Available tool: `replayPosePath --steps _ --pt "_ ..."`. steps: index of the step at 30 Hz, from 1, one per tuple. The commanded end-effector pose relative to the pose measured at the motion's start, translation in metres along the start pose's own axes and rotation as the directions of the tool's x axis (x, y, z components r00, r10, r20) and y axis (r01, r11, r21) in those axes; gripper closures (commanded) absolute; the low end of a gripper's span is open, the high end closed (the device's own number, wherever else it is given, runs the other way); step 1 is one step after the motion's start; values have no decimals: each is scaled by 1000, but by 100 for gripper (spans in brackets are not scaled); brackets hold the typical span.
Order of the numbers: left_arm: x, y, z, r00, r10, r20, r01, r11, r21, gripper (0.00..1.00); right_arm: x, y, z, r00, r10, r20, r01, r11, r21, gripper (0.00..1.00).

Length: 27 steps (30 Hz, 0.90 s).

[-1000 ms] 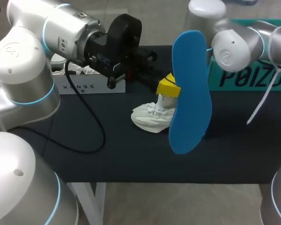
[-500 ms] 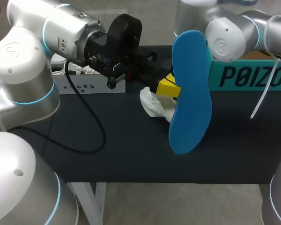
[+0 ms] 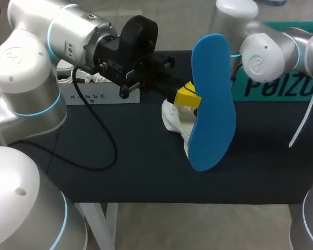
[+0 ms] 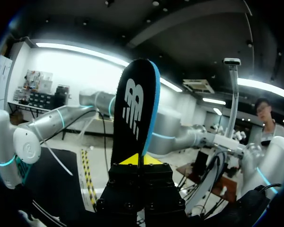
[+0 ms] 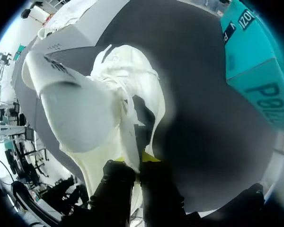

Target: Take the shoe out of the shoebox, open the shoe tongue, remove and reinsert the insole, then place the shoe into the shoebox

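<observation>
step: insole out, reinsert due | L gripper (image 4: pixel 141 160) pinches insole (image 3: pixel 213 104), upright over table (image 3: pixel 120 166) | R gripper (image 5: pixel 141 158) nips shoe (image 5: pixel 118 109) at collar, mid-table just behind insole | next: line insole tip w/ shoe mouth, needs tilt | room: open table in front; shoebox (image 3: pixel 281 86) rear-right, white box (image 3: pixel 101 94) rear-left by L arm
</observation>
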State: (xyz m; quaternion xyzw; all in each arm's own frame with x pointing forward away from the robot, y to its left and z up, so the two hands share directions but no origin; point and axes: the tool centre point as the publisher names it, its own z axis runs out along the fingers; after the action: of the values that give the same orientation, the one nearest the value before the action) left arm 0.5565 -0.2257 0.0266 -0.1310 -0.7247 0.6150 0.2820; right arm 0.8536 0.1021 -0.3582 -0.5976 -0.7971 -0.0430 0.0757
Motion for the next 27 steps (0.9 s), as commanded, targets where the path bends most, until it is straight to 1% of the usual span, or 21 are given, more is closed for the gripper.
replayPosePath --steps 1,5,8,9,11,13,15,18,22,23,25,26,27 --pt "-1 0 1 1000 0 -1 0 1000 2 100 -1 -5 3 721 663 -204 -689 717 -104 100" --pt "-1 0 1 1000 0 -1 0 1000 2 100 -2 -10 -9 713 665 -221 -699 699 -151 100" --pt "-1 0 1 1000 0 -1 0 1000 2 100 -2 -8 -16 727 663 -177 -687 707 -169 100" --pt "-1 0 1 1000 0 -1 0 1000 2 100 -3 -7 -14 737 656 -159 -675 718 -167 100" --pt "-1 0 1 1000 0 -1 0 1000 2 100 -6 -1 -7 765 618 -181 -643 747 -169 100" --pt "-1 0 1 1000 0 -1 0 1000 2 100 -7 4 -3 791 590 -161 -611 777 -156 100" --pt "-1 0 1 1000 0 -1 0 1000 2 100 -8 9 -2 823 544 -165 -567 808 -161 100" --pt "-1 0 1 1000 0 -1 0 1000 2 100 -6 16 -8 853 499 -150 -520 837 -173 100" --pt "-1 0 1 1000 0 -1 0 1000 2 100 -5 24 -19 895 426 -130 -445 868 -218 100" --pt "-1 0 1 1000 0 -1 0 1000 2 100 -4 28 -21 916 378 -134 -400 884 -241 100" --pt "-1 0 1 1000 0 -1 0 1000 2 100 -1 34 -24 935 330 -128 -352 902 -249 100" --pt "-1 0 1 1000 0 -1 0 1000 2 100 0 38 -27 958 262 -112 -283 923 -262 100" --pt "-1 0 1 1000 0 -1 0 1000 2 100 1 40 -28 959 264 -104 -282 925 -253 100"
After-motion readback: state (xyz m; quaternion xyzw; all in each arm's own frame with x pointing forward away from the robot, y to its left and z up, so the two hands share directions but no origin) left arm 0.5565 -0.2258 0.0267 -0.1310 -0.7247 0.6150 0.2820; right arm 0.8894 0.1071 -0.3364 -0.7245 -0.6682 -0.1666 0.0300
